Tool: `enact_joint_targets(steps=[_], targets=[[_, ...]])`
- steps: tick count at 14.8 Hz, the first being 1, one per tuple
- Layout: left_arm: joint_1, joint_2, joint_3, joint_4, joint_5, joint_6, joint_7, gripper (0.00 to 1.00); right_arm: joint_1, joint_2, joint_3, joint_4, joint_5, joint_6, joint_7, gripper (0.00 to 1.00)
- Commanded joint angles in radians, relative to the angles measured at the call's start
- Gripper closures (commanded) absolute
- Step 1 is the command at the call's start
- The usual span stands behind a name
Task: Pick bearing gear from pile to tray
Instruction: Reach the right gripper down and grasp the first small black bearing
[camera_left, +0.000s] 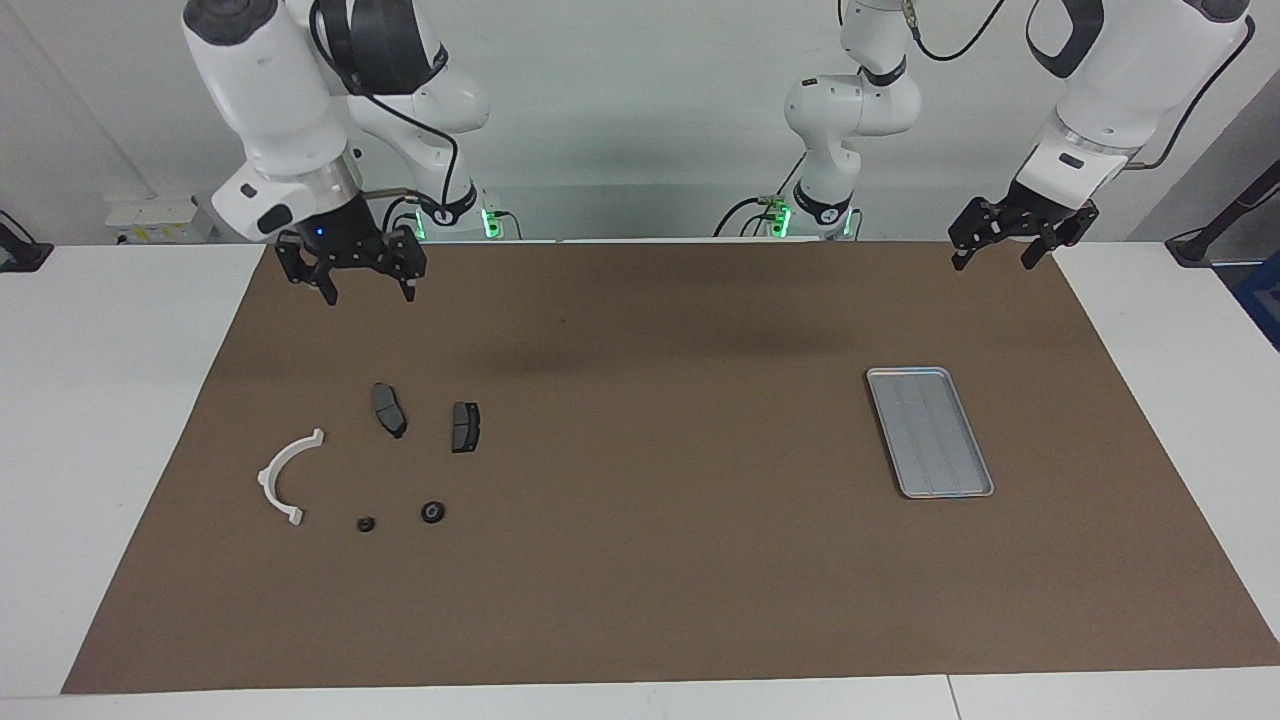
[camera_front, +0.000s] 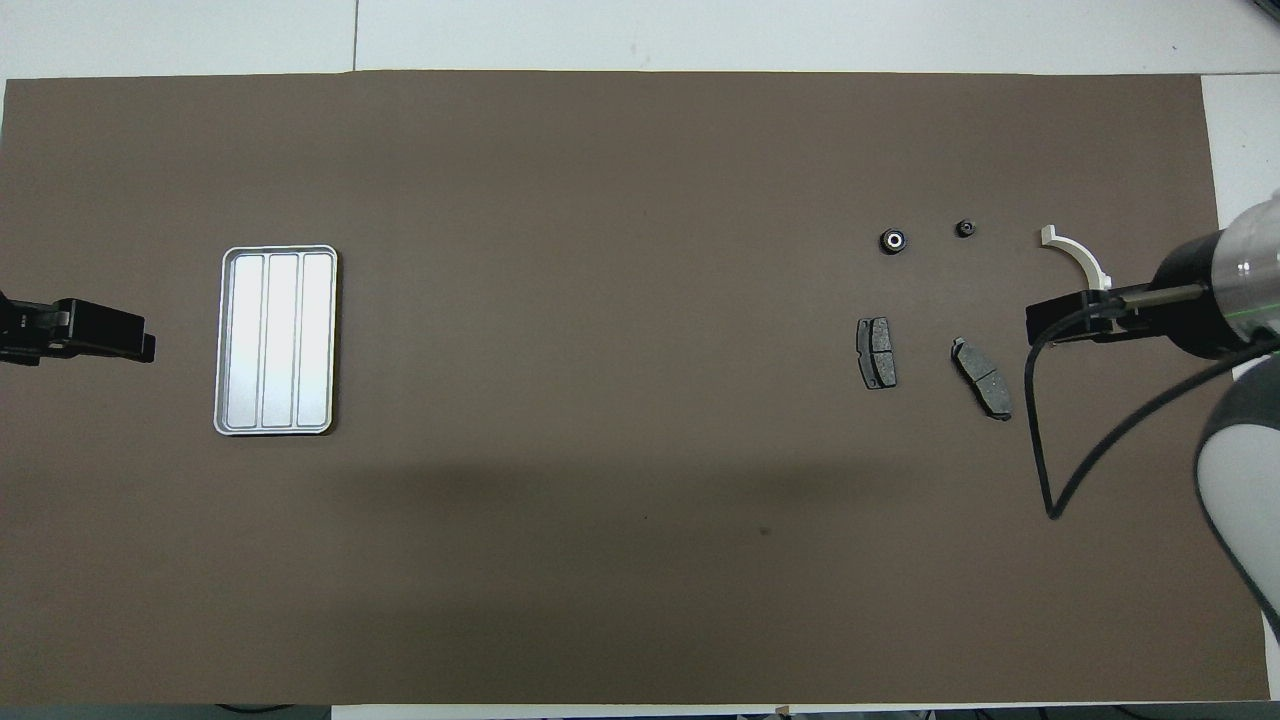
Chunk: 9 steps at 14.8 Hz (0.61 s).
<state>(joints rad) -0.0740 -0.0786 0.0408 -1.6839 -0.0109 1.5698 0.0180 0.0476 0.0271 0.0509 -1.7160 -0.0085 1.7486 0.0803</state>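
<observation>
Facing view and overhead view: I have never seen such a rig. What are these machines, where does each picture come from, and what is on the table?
Two white robot arms work at a table covered by a brown mat. One camera faces them; the other looks down from their own end. The right claw hangs open, holding nothing, over the mat near the loose parts: two brake pads, a white half-ring bracket and two small black round pieces. The left claw waits open and empty, raised near the middle of the mat's short edge. The metal tray has nothing in it.
</observation>
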Motion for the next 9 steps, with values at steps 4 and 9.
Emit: enact_joint_targets(steps=[4, 9], targets=[[-0.009, -0.032, 0.005, -0.037, 0.014, 0.007, 0.002, 0.00, 0.000, 0.252, -0.003, 0.013, -0.028, 0.241, 0.076, 0.00], [-0.009, -0.032, 0.005, -0.036, 0.014, 0.007, 0.002, 0.00, 0.006, 0.381, -0.003, 0.030, -0.042, 0.367, 0.176, 0.00]])
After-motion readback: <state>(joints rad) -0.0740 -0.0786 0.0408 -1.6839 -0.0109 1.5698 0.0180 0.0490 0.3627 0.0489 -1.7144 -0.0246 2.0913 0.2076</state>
